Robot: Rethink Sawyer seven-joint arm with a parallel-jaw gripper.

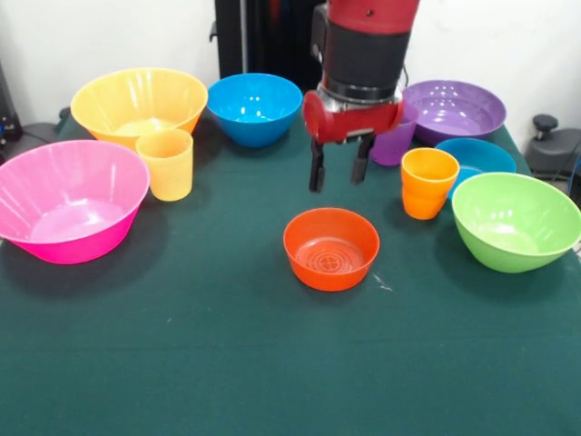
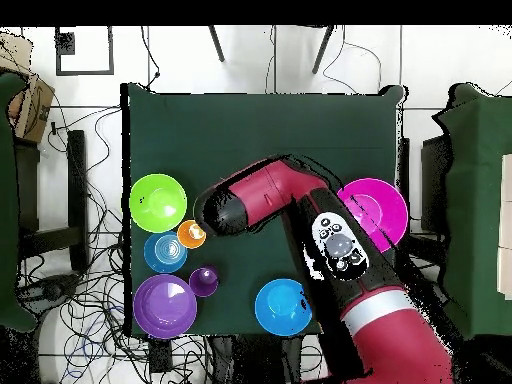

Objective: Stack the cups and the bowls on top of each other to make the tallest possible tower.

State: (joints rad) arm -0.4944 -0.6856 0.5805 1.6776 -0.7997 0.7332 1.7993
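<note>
- The end effector (image 1: 338,170) hangs above the table (image 1: 227,363), with its two black fingers (image 1: 316,168) pointing down, spread apart, and holding nothing.
- The small red-orange bowl (image 1: 331,248) stands upright on the table, in front of the end effector and lower than the fingertips; it is empty and nothing touches it.
- The orange cup (image 1: 428,183) stands upright on the table, to the right of the end effector in the front view. It is apart from the small red-orange bowl, so the two are not stacked.
- The lime green bowl (image 1: 516,221) is just beside the orange cup, at the right edge of the table.
- The small blue bowl (image 1: 478,156) is behind the orange cup, and the wide purple bowl (image 1: 454,110) is further behind.
- The purple cup (image 1: 394,143) stands partly hidden behind the end effector.
- The medium blue bowl (image 1: 254,108) is at the far side, left of the arm (image 1: 368,45).
- The big yellow bowl (image 1: 138,104) is at the far left; the yellow-orange cup (image 1: 166,163) stands just in front of it.
- The big pink bowl (image 1: 68,200) is at the left edge, near the yellow-orange cup.
- In the overhead view the arm covers the middle of the table, and the small red-orange bowl is hidden there.
</note>
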